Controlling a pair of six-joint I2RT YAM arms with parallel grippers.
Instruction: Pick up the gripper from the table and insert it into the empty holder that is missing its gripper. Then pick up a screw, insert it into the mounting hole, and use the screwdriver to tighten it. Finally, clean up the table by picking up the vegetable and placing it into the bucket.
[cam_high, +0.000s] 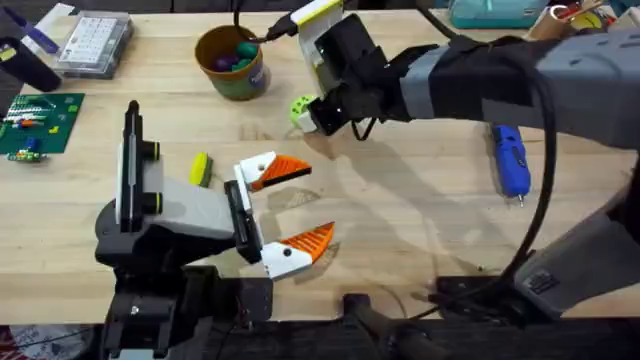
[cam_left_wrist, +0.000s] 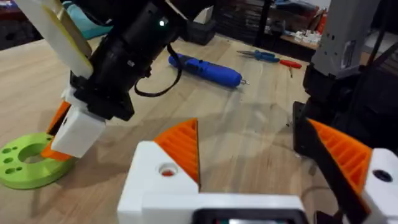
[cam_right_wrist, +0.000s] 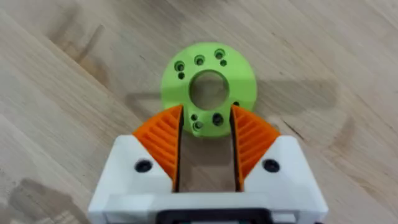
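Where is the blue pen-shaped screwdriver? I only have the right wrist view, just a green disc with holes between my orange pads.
Observer: The blue pen-shaped electric screwdriver lies on the light wooden table, well to the right of the flat green disc in the overhead view.
Operator: And the left gripper?
Observer: The left gripper is open and empty, near the table's front edge.
Operator: The bucket?
Observer: The round ochre-yellow bucket stands at the far side, with colourful items inside.
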